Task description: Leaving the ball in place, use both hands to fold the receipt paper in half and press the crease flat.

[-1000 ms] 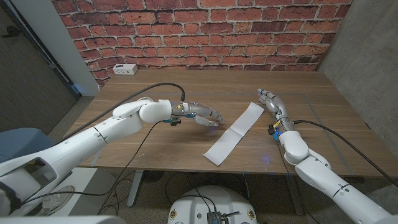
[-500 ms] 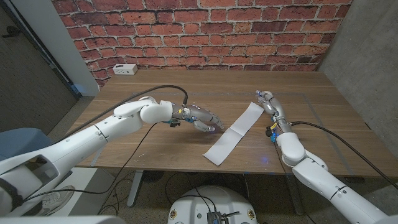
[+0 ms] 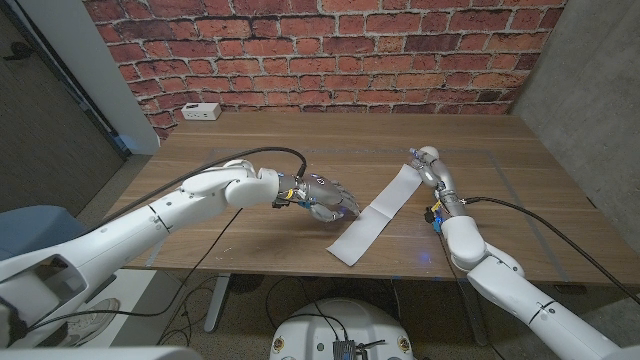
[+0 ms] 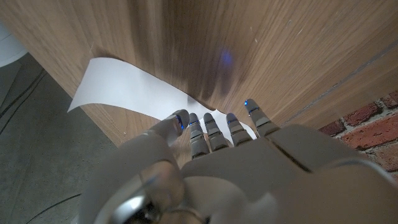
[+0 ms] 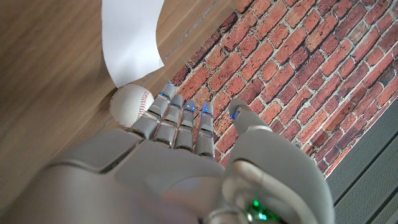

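Both hands closing on receipt paper [image 3: 377,212]
My left hand [image 3: 328,194] has neared its middle, fingers spread; right hand [image 3: 428,166], fingers together, reaches the ball [image 5: 130,105] end.

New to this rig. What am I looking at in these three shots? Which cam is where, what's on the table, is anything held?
A stationary two-armed robot at a wooden table. The wide shot is from its head camera; the other two look along the palm of each hand from the wrists. A long strip of receipt paper lies unfolded, with a baseball at its far end. The left hand is near the paper's side and the right hand is at its far end by the ball. Neither plainly holds anything. A small white box sits by the brick wall.
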